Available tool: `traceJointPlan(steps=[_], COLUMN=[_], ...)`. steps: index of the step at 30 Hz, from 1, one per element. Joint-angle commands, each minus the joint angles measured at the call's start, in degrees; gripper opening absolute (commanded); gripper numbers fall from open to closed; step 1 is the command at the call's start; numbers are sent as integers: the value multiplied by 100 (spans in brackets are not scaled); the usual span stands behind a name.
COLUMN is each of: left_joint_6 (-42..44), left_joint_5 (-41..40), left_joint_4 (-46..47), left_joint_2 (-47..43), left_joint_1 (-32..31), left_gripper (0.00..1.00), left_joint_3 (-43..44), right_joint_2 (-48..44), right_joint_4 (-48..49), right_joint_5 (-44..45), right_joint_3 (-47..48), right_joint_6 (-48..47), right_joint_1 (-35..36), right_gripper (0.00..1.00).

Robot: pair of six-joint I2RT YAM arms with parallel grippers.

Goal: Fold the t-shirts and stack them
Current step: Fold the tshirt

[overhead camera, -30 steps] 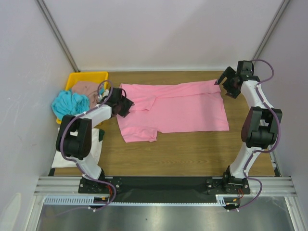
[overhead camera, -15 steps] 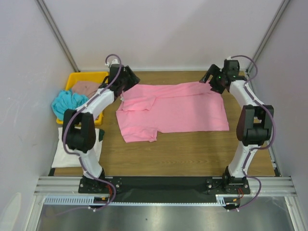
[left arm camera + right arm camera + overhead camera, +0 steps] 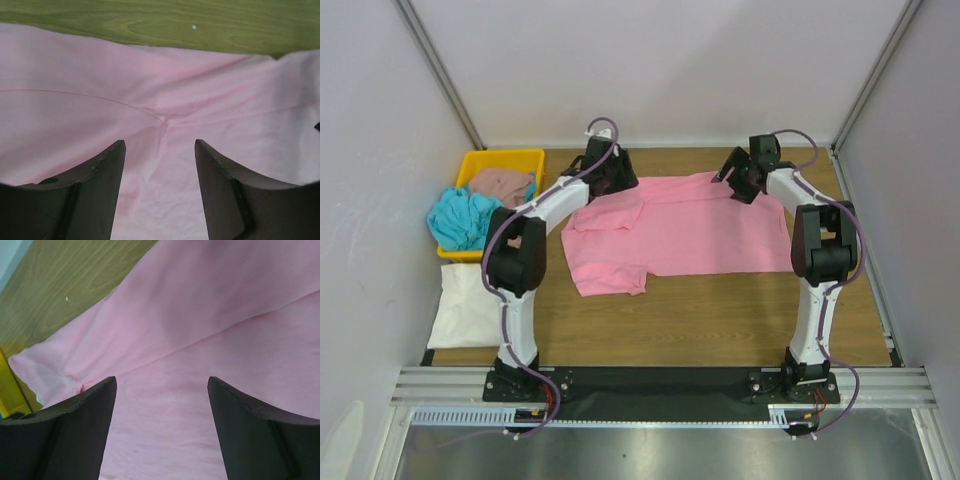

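Note:
The bright pink t-shirt (image 3: pixel 690 225) lies spread on the wooden table, its far side folded over. My left gripper (image 3: pixel 610 180) hovers over its far left sleeve area, jaws open with only pink cloth (image 3: pixel 160 100) beneath them (image 3: pixel 160 145). Over the shirt's far edge, right of centre, my right gripper (image 3: pixel 735 182) also stands open above pink cloth (image 3: pixel 200 315), nothing pinched (image 3: pixel 162 382). A turquoise t-shirt (image 3: pixel 465 218) and a dusty brown-pink t-shirt (image 3: pixel 505 183) lie bunched at the yellow tray. A cream-white t-shirt (image 3: pixel 470 305) lies folded at the left front.
The yellow tray (image 3: pixel 500 158) stands at the back left corner, its edge showing in the right wrist view (image 3: pixel 10 390). Bare wood (image 3: pixel 720 310) runs along the front of the pink shirt. White walls enclose the table on three sides.
Both arms have swung inward to the pink shirt's far edge: the left from beside the tray to the far left sleeve, the right leftward from the far right corner. The right jaws have narrowed a little.

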Motion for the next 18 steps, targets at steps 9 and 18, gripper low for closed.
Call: traceJointPlan(steps=[9,18], left_joint_6=[1603,1683], left_joint_5=[-1184,-1404], left_joint_4=[-1042,-1235], left_joint_2=[441,714], left_joint_1=[-844,-994], left_gripper=[60,53], left_joint_3=[1084,1225], right_joint_2=[287,366], right_joint_4=[90,63], right_joint_5=[512,899], right_joint_3=[174,121], right_joint_6=[233,206], right_joint_1=[-206,-311], right_gripper=[73,62])
